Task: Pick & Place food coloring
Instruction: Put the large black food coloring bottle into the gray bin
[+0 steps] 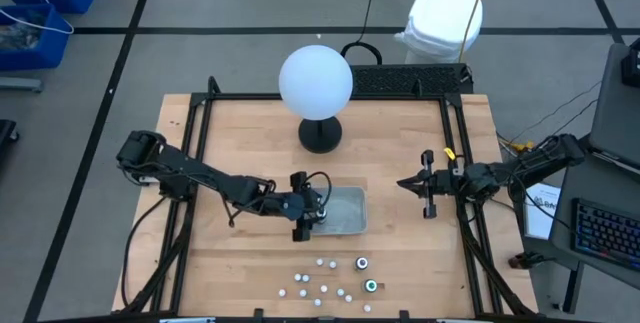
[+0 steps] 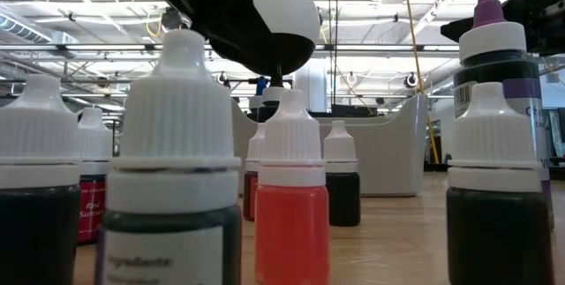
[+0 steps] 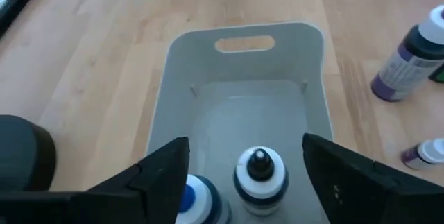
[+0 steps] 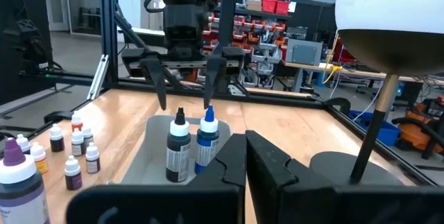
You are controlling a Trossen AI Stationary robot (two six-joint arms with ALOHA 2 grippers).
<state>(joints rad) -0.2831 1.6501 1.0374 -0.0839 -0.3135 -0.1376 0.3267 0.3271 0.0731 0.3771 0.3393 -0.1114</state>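
Surface: pale wooden table [image 1: 250, 133] inside a black frame, workshop floor around it, shelving and benches beyond in the right wrist view.
Tray: shallow grey tray [image 1: 348, 225] near mid-table, with a handle slot in its far wall [image 3: 244, 44].
Left gripper: my left gripper [image 1: 303, 219] hangs over the tray's left end; fingers [image 3: 156, 175] spread wide apart, holding nothing.
Bottles in tray: two food coloring bottles stand upright side by side in the tray, a black-tipped bottle [image 3: 259, 180] and a blue-tipped bottle [image 4: 207, 139]. From the left wrist view the black-tipped one sits between my open fingers, untouched; the blue one is partly behind the left finger.
Bottles on table: remaining food coloring is scattered on the front edge of the table, in front of the tray. Small white-capped bottles [image 1: 320, 285] form a loose cluster, with two darker ring-topped ones, teal ringed bottle [image 1: 371, 285] and another ringed bottle [image 1: 361, 262], to their right.
Close range: low view is crowded with them, a red-filled bottle [image 2: 292, 223] among dark-filled ones, and a taller purple-tipped bottle [image 2: 499, 64] at right.
Right gripper: my right gripper [image 1: 425, 196] waits at the table's right side, well apart from the tray; fingers [image 4: 274, 165] pressed together, nothing in them.
Globe: white globe lamp [image 1: 315, 81] on a black base stands behind the tray.
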